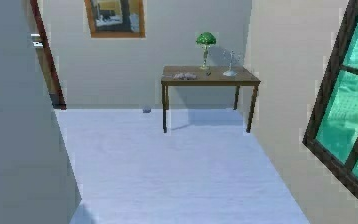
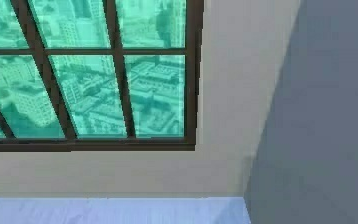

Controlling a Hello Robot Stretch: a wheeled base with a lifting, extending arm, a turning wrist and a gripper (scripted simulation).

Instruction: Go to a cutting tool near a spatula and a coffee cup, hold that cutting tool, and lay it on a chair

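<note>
- Cutting tool: place not confirmed. The table (image 1: 249, 75) at the far wall carries a green lamp (image 1: 206, 42), a flat grey blob (image 1: 184, 73) and a thin upright item (image 1: 229, 70). None of them reads as a knife, spatula or coffee cup from here.
- Risk: the robot commits to this table on a guess and grabs the wrong thing. It should drive closer and check for the spatula-and-cup pair first.
- Gripper jaws: state cannot be told from these views, so nothing should be assumed before the reach.
- Grey wall (image 1: 17, 130) sits close on the forward view's left, and a turn of the base could clip it.
- Window (image 2: 87, 70) and the wall below it are near on the arm side, so extending the arm here would likely strike them.
- Chair: place unknown, so the drop-off route is unplanned.
</note>
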